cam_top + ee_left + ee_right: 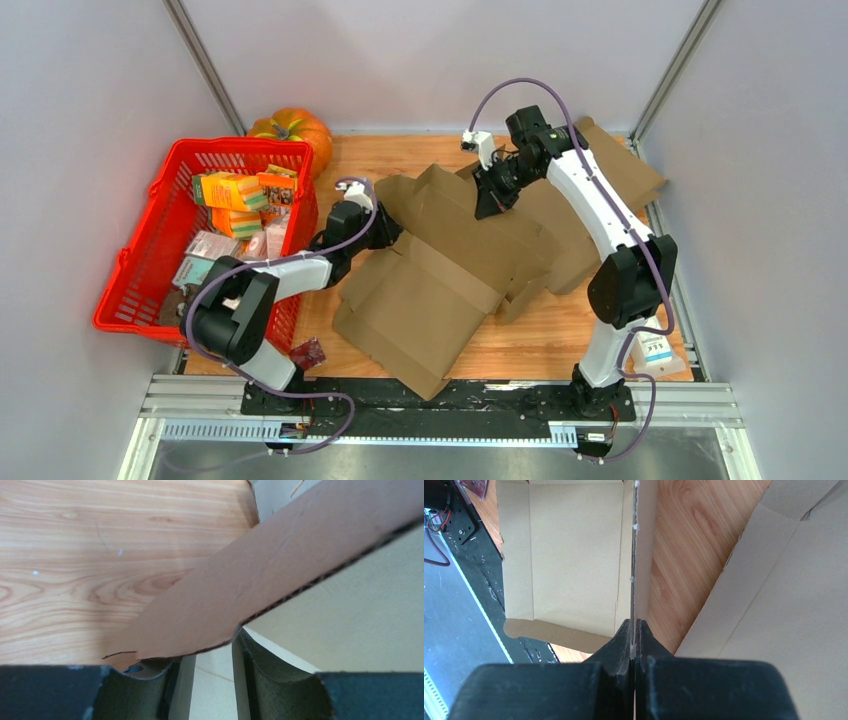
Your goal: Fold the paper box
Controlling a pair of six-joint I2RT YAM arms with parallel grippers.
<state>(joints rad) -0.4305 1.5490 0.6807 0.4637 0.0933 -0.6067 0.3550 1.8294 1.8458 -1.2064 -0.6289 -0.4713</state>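
A brown paper box (440, 290) lies opened out, mostly flat, across the middle of the wooden table. My left gripper (385, 228) sits at its left flap. In the left wrist view the gripper (207, 647) is open, its dark fingers (272, 680) apart, and a brown flap (260, 575) runs across just beyond the tips. My right gripper (490, 205) is at the box's far panel. In the right wrist view it (634, 627) is shut on the thin edge of an upright flap (637, 555), with a tan panel (569, 555) to the left.
A red basket (235, 147) full of packets stands at the left, with an orange pumpkin (295, 130) behind it. More cardboard (620, 170) lies at the back right. A small red packet (308, 352) and a white carton (655, 350) lie near the arm bases.
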